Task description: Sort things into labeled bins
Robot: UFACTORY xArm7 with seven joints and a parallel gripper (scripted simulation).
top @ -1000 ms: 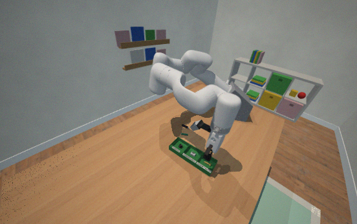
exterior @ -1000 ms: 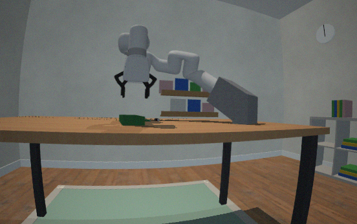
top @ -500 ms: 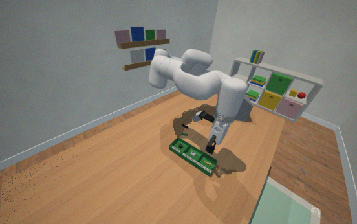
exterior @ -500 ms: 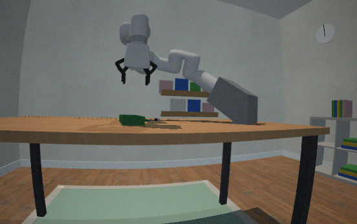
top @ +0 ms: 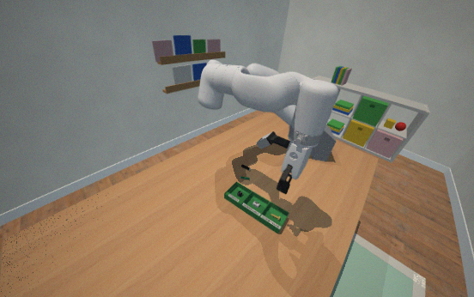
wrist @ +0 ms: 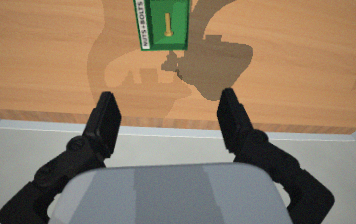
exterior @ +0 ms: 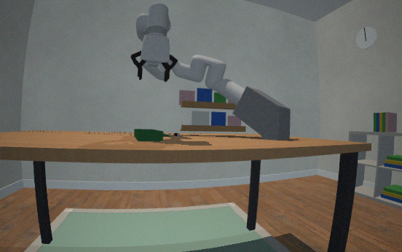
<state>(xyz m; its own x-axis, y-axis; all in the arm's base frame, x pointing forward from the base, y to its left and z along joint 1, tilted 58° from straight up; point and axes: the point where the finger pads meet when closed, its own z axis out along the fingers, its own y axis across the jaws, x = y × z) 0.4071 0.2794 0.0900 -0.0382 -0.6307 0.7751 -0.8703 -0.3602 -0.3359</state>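
From the top view, the gripper point(top: 284, 182) hangs above the wooden bench point(top: 150, 223), over the far side of a row of three green bins point(top: 256, 207). A brass bolt point(top: 275, 217) lies in the bin at the right end of the row, a pale item point(top: 257, 203) in the middle bin and a dark item point(top: 240, 195) in the left-end bin; their kinds are too small to tell. Beyond the left end of the row, a small green piece point(top: 245, 177) and a black piece point(top: 245, 166) lie on the bench.

In the exterior view, the gripper point(exterior: 153, 75) is high above the bins point(exterior: 148, 135), fingers spread wide, nothing between them.

In the wrist view, the released gripper point(wrist: 169, 117) looks down on the bin labelled NUTS+BOLTS point(wrist: 163, 25), with the bolt point(wrist: 168, 24) lying inside.
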